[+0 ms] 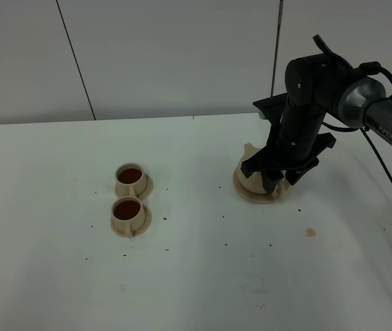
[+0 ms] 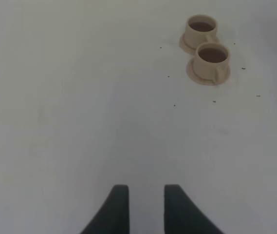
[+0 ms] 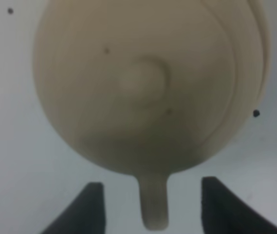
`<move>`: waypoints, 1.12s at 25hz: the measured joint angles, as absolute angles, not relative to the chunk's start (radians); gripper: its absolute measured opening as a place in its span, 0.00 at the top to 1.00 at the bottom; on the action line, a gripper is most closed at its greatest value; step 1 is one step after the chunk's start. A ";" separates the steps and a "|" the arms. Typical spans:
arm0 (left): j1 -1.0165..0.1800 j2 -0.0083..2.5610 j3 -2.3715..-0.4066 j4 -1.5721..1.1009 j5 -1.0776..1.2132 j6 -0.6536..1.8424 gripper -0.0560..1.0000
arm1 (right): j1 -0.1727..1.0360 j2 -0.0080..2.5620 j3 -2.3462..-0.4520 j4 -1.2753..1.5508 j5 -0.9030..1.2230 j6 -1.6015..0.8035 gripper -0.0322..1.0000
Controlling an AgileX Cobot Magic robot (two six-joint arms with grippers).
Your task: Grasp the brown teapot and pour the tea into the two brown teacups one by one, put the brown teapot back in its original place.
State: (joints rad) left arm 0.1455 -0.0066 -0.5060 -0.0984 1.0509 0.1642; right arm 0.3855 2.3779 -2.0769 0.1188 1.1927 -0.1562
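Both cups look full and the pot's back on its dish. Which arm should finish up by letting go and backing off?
The right. Its pincer stands open either side of the brown teapot handle, above the saucer. The left pincer is over bare table.

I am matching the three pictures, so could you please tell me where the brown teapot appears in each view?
Exterior high: the brown teapot sits right of centre, under the right tool.
Left wrist: not in it.
Right wrist: it fills the picture, its handle between the open fingers.
Shared landmark: the handle.
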 joint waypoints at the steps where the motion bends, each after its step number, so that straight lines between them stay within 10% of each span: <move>1: 0.145 -0.007 -0.506 -0.098 1.051 0.164 0.71 | 0.385 2.375 -2.077 0.119 1.202 -0.156 0.49; 17: 0.145 -0.007 -0.506 -0.098 1.051 0.164 0.71 | 0.337 2.250 -2.077 -0.041 1.213 -0.112 0.45; 28: 0.145 -0.007 -0.506 -0.098 1.051 0.164 0.71 | 0.049 2.224 -2.077 0.083 1.214 -0.111 0.45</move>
